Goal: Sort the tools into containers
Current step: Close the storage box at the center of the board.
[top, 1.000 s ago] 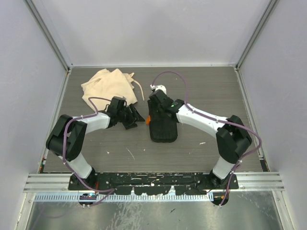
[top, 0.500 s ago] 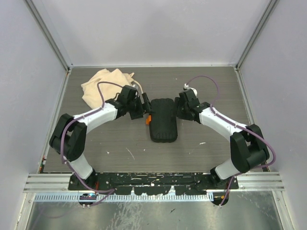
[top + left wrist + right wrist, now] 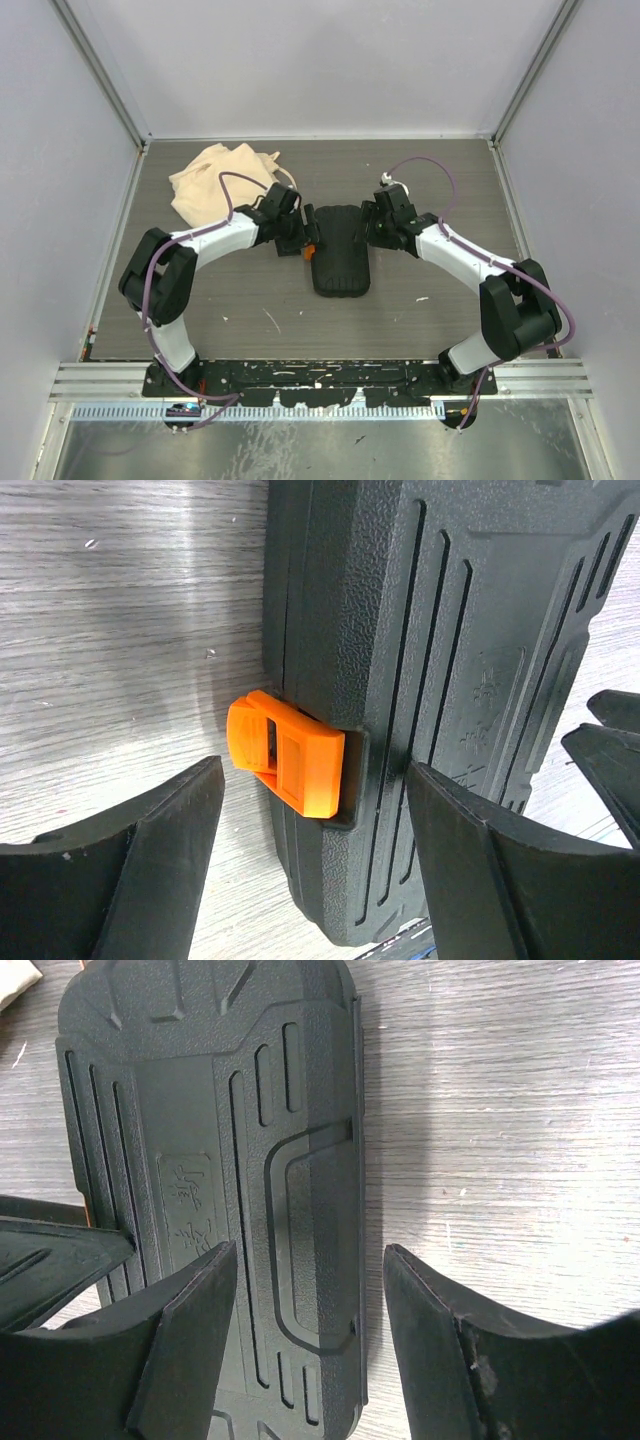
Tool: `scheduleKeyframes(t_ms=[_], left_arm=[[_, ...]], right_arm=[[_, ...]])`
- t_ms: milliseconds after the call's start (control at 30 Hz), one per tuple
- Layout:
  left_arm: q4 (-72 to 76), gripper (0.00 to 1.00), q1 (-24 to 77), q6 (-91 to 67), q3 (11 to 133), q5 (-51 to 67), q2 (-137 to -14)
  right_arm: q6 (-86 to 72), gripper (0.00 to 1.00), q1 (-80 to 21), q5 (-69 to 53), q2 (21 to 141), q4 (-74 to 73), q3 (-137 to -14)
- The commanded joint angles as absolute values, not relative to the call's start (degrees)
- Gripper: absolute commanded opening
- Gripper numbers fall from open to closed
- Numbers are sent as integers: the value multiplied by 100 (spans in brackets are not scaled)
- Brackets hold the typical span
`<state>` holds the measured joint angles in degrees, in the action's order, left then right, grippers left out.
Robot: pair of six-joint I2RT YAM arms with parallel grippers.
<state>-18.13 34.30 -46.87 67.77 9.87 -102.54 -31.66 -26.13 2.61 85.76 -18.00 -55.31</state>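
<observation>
The closed black tool case (image 3: 340,250) lies flat mid-table, its orange latch (image 3: 309,250) on the left edge. The beige cloth bag (image 3: 225,180) sits crumpled at the back left. My left gripper (image 3: 297,237) is open at the case's left edge; in the left wrist view its jaws (image 3: 315,865) straddle the latch (image 3: 288,752) and the case rim (image 3: 450,630) without touching. My right gripper (image 3: 378,228) is open too; its jaws (image 3: 310,1330) straddle the case's right edge (image 3: 330,1210). No tools are in view.
The grey wooden table (image 3: 420,180) is walled by white panels with metal rails at the back and sides. The bag's drawstring (image 3: 290,180) trails toward the left arm. The left gripper's fingers (image 3: 50,1255) show at the left of the right wrist view.
The left gripper has moved right to the case's latch side and opened wider. The right gripper has swung from above the case to its right edge.
</observation>
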Motion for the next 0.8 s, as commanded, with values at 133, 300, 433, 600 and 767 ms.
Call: scheduleKeyframes(t_ms=[133, 300, 433, 600, 767], left_arm=[[-1820, 69, 3563, -4614, 7018, 1006, -10340], [-1831, 67, 3623, -4655, 6976, 1028, -10344], [-1824, 66, 3669, -4691, 6937, 1039, -10439], [-1723, 65, 3682, -4756, 6855, 1083, -10533], [-1366, 64, 3683, -4865, 6577, 1192, -10471]], right_arm=[[-3215, 65, -2597, 29, 8653, -1485, -5458], [-3230, 65, -2594, -4, 8687, -1426, -5426], [-3251, 65, -2596, -50, 8709, -1403, -5406], [-3279, 65, -2595, -139, 8719, -1358, -5371], [-3316, 65, -2598, -227, 8748, -1308, -5337]])
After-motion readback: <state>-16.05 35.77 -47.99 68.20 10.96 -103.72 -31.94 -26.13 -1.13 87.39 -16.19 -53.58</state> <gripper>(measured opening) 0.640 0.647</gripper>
